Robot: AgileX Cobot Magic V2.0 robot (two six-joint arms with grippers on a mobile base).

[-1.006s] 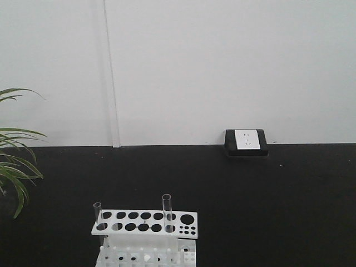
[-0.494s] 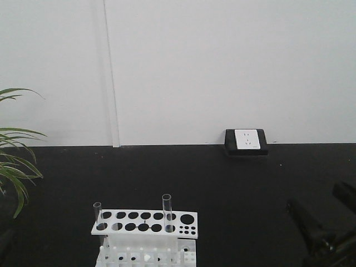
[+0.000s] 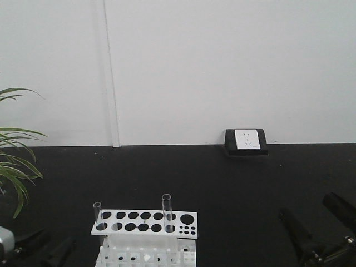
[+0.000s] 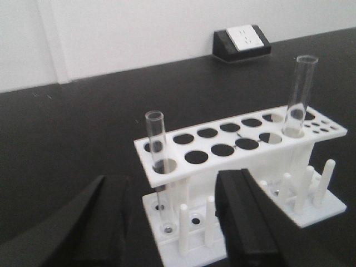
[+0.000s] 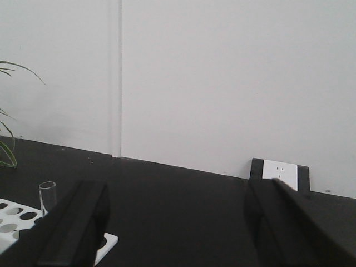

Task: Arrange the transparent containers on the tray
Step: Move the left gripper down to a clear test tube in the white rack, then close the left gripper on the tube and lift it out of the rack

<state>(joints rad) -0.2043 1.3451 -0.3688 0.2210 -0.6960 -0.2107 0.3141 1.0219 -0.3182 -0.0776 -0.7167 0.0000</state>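
Two clear test tubes stand upright in a white rack (image 3: 144, 221): one at its left end (image 3: 97, 213), one right of the middle (image 3: 166, 211). In the left wrist view my open left gripper (image 4: 169, 181) faces the rack's (image 4: 245, 139) near left end. The left tube (image 4: 156, 150) stands just beyond the gap between its fingers, and the other tube (image 4: 299, 92) is far right. My left gripper (image 3: 47, 247) shows at the bottom left. My right gripper (image 3: 306, 204) is open, well right of the rack, holding nothing. The yellow tray is out of view.
A black box with a white socket (image 3: 246, 141) sits at the back of the black table against the white wall. Plant leaves (image 3: 14, 167) hang in at the left edge. In the right wrist view one tube (image 5: 47, 197) and a rack corner (image 5: 108, 240) show at lower left.
Both arms have come into the front view: the right gripper appeared at the lower right and moved lower, and the left gripper has just entered at the bottom left. Rack and tubes are unmoved.
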